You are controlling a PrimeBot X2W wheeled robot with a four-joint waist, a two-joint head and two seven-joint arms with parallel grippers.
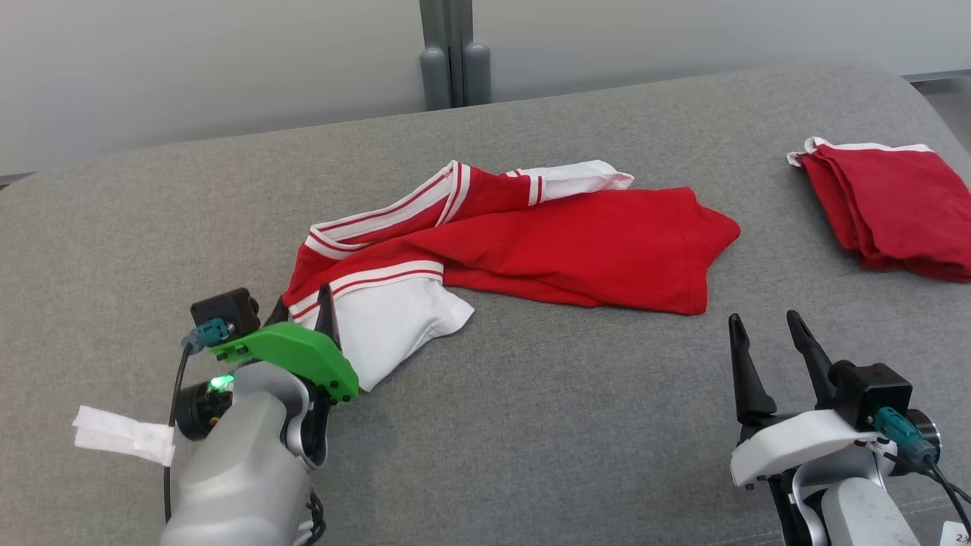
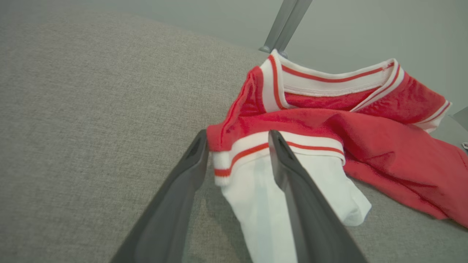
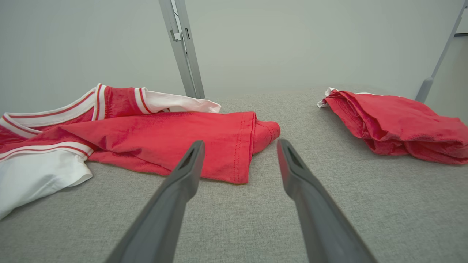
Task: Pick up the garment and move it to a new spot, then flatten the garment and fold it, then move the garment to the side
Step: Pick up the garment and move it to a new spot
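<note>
Across the grey cushion (image 1: 531, 455) the garment (image 1: 576, 243) stretches left-right, hem rightward, with left fingers (image 2: 172, 208) and right fingers (image 3: 168, 206) released.

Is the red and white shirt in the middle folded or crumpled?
Crumpled, not neatly folded. The shirt lies bunched on the grey cushion, its striped collar twisted and white sleeves poking out unevenly.

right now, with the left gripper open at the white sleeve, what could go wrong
1. The left gripper straddles the edge of the white sleeve; pulling back could snag and drag it.
2. The garment lies twisted and bunched, so folding now may lock in creases.
3. The folded red garment sits to the right; a sideways move could knock into it.
</note>
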